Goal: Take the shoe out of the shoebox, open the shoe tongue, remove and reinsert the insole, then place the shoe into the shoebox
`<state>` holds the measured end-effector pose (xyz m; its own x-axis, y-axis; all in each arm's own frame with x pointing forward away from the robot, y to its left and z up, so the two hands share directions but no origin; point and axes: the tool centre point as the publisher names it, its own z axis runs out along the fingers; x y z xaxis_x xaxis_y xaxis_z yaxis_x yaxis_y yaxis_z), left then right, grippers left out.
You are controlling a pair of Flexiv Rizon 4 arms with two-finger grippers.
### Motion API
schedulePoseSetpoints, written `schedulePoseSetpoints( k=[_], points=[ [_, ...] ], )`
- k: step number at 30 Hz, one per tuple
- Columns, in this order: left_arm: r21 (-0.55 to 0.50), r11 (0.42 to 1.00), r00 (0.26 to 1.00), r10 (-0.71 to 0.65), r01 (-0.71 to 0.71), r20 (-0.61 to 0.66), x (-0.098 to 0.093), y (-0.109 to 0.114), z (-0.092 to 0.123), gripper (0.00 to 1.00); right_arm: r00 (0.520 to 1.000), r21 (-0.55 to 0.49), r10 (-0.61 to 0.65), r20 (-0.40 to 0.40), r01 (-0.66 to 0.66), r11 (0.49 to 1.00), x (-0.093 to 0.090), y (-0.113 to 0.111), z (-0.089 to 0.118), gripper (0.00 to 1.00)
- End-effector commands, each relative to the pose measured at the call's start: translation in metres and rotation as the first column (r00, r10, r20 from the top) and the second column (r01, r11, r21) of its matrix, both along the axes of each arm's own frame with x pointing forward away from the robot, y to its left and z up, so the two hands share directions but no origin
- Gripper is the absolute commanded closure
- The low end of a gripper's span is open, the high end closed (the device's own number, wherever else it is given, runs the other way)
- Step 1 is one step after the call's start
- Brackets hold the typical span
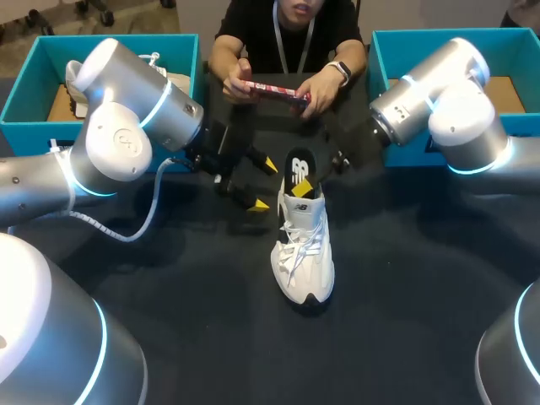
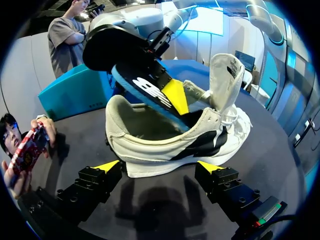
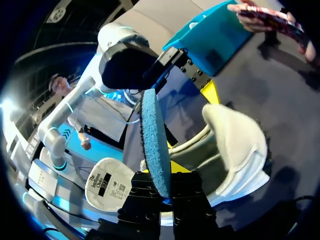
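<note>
A white shoe (image 1: 304, 253) stands on the dark table, toe toward me, its tongue (image 2: 227, 75) pulled up. A black-topped, blue-bottomed insole (image 1: 299, 167) sticks up out of the heel opening, its front end still inside the shoe. My right gripper (image 3: 167, 197) is shut on the insole's (image 3: 155, 145) edge, with one yellow finger (image 2: 176, 96) flat on it. My left gripper (image 1: 263, 184) stands open just left of the heel. In its wrist view the left gripper's (image 2: 159, 167) tips sit just short of the shoe's (image 2: 170, 140) side, not touching.
A teal shoebox (image 1: 25, 93) sits at the back left with something white (image 1: 160, 67) in it, and another teal shoebox (image 1: 388, 51) at the back right. A person's hands hold a phone (image 1: 278, 91) at the table's far edge.
</note>
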<state>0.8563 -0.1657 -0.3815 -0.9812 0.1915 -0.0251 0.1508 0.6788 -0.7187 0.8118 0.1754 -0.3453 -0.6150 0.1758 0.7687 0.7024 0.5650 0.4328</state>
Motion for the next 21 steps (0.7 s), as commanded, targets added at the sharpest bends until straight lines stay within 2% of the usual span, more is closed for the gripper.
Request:
schedulePoseSetpoints(
  k=[1, 6, 7, 9, 12, 13, 17, 21],
  points=[
    [-0.001, 1.000, 1.000, 0.001, -0.001, -0.001, 0.000, -0.001, -0.003, 0.00, 1.000, 0.000, -0.012, -0.010, 0.012, 1.000, -0.010, 0.001, -0.004, 1.00],
    [-0.002, 1.000, 1.000, 0.001, -0.001, -0.006, -0.002, -0.002, -0.004, 0.00, 1.000, -0.006, -0.012, -0.014, 0.012, 1.000, -0.008, 0.002, -0.004, 0.99],
    [-0.003, 1.000, 1.000, 0.002, -0.002, -0.006, -0.002, -0.002, -0.004, 0.00, 1.000, -0.009, -0.010, -0.009, 0.010, 1.000, -0.006, 0.002, -0.002, 0.93],
    [-0.004, 1.000, 1.000, 0.003, -0.003, -0.007, -0.002, -0.001, -0.005, 0.00, 1.000, -0.018, -0.008, 0.003, 0.008, 1.000, -0.003, 0.001, 0.001, 0.90],
    [-0.006, 1.000, 1.000, 0.004, -0.005, -0.008, -0.003, 0.000, -0.005, 0.00, 1.000, -0.030, -0.006, 0.018, 0.006, 1.000, 0.001, 0.000, 0.006, 0.69],
    [-0.007, 1.000, 1.000, 0.006, -0.006, -0.008, -0.003, 0.001, -0.005, 0.00, 1.000, -0.034, -0.007, 0.024, 0.008, 0.999, 0.002, -0.001, 0.008, 0.66],
    [-0.007, 1.000, 1.000, 0.010, -0.010, -0.009, -0.002, 0.004, -0.005, 0.00, 0.998, -0.034, -0.022, 0.053, 0.024, 0.999, 0.005, -0.003, 0.014, 0.57],
    [-0.006, 1.000, 1.000, 0.013, -0.013, -0.009, -0.002, 0.006, -0.005, 0.00, 0.996, -0.021, -0.050, 0.076, 0.052, 0.998, 0.006, -0.004, 0.015, 0.57]
  ],
)
